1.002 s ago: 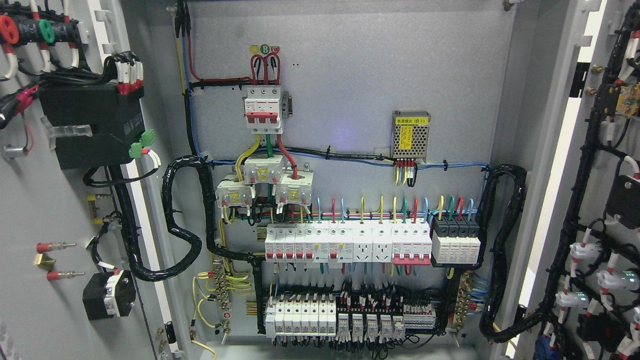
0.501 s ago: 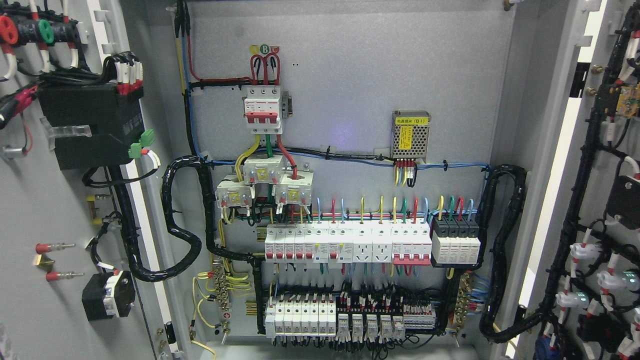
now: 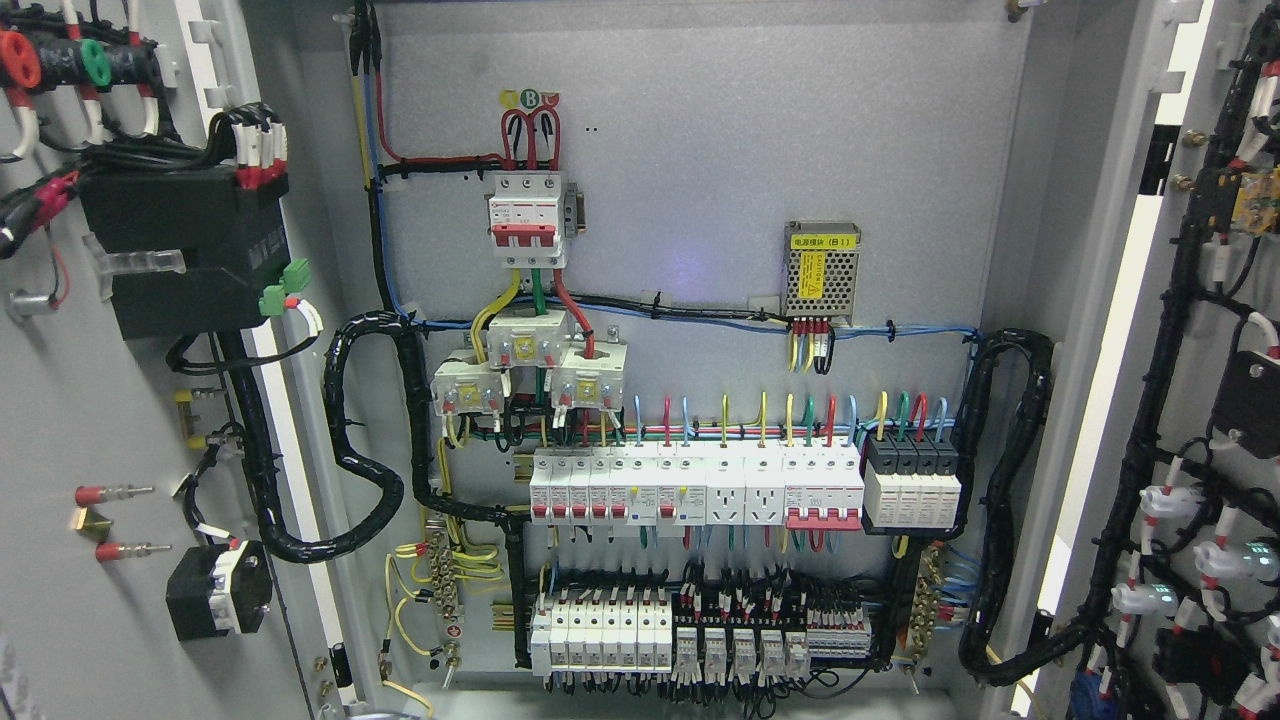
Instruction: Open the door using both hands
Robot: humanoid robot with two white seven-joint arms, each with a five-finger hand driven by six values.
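Note:
The grey electrical cabinet stands wide open. Its left door [image 3: 90, 420] is swung out at the picture's left, inner face toward me, carrying a black module [image 3: 185, 255] and wired lamps. The right door [image 3: 1215, 330] is swung out at the right edge, its inner face lined with black cable looms. Between them the back panel [image 3: 720, 150] shows a red-and-white main breaker [image 3: 526, 222], rows of white breakers [image 3: 690, 488] and a small meshed power supply [image 3: 822, 268]. Neither of my hands nor any arm shows in the head view.
Thick black cable bundles loop from each door into the cabinet, one at the left [image 3: 345, 440] and one at the right [image 3: 1010, 500]. Terminal blocks [image 3: 680, 640] fill the bottom row. The cabinet floor edge [image 3: 690, 700] runs along the bottom.

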